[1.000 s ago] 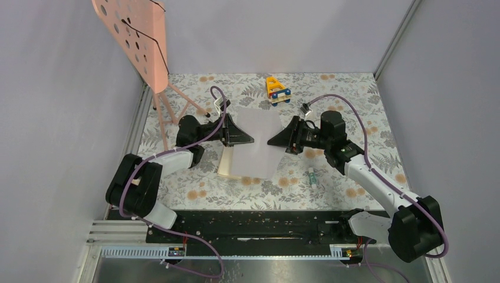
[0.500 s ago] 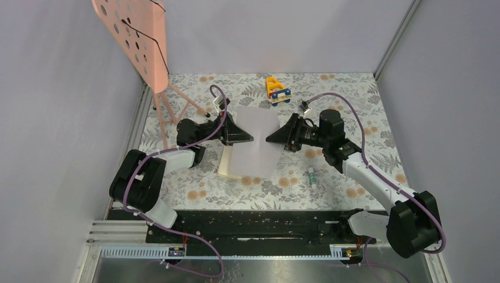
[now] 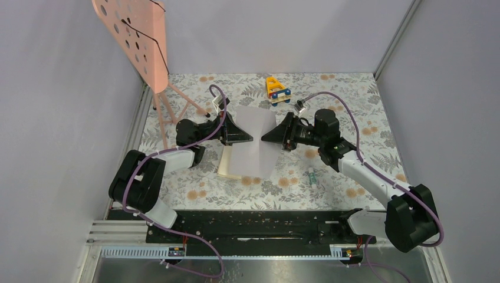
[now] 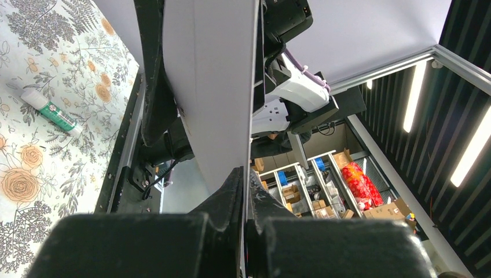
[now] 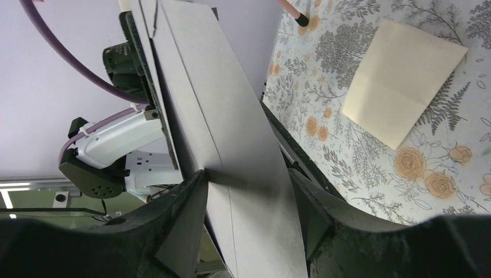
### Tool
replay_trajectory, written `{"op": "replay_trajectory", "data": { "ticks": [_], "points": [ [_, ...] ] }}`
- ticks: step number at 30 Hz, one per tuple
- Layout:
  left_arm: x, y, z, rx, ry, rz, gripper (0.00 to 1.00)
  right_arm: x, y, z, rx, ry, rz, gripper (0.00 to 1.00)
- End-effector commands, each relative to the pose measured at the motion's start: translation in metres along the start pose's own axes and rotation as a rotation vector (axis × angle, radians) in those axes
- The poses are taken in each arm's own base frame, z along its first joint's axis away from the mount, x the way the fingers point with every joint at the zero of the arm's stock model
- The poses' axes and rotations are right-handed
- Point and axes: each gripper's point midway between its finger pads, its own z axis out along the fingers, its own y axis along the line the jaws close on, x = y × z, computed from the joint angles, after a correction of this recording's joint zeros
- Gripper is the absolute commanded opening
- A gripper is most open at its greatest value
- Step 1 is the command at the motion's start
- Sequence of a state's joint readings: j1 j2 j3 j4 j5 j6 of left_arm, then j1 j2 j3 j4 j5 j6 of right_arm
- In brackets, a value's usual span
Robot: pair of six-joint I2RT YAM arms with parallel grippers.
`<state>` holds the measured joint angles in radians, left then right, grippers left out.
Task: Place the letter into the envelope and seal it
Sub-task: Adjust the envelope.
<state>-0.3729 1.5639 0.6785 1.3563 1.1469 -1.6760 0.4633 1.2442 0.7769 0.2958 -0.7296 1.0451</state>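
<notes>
The grey-lilac envelope (image 3: 255, 144) is held up off the table between my two grippers, roughly level. My left gripper (image 3: 250, 140) is shut on its left edge; the left wrist view shows the envelope (image 4: 214, 87) pinched between the closed jaws (image 4: 246, 176). My right gripper (image 3: 264, 140) is open, and the envelope (image 5: 237, 139) passes between its spread fingers (image 5: 246, 179). The tan folded letter (image 3: 226, 163) lies flat on the table below the envelope, and it also shows in the right wrist view (image 5: 402, 87).
A green-and-white glue stick (image 3: 311, 177) lies on the floral tablecloth right of the envelope. A yellow-and-blue toy (image 3: 277, 90) stands at the back. A pink perforated stand (image 3: 141, 41) rises at the back left. Grey walls enclose the table.
My right gripper has moved left, its open jaws now around the envelope's right side. The envelope is still roughly level and looks about as wide as before. The left gripper has held still.
</notes>
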Motion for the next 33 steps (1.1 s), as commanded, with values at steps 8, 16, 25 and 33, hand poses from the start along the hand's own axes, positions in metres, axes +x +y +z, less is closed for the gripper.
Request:
{"op": "replay_trajectory", "data": {
  "ticks": [8, 16, 25, 33],
  "points": [
    [0.013, -0.033, 0.001, 0.064, 0.078, 0.156, 0.00, -0.015, 0.043, 0.002, -0.125, -0.043, -0.091, 0.59],
    [0.015, -0.037, 0.001, 0.068, 0.093, 0.174, 0.00, -0.019, 0.055, 0.001, -0.164, -0.056, -0.084, 0.40],
    [0.020, -0.039, 0.002, 0.074, 0.114, 0.182, 0.00, -0.024, 0.072, 0.006, -0.261, -0.028, -0.075, 0.50],
    [0.022, -0.035, 0.006, 0.076, 0.129, 0.169, 0.00, -0.017, 0.080, 0.004, -0.283, 0.009, -0.094, 0.29]
  ]
}}
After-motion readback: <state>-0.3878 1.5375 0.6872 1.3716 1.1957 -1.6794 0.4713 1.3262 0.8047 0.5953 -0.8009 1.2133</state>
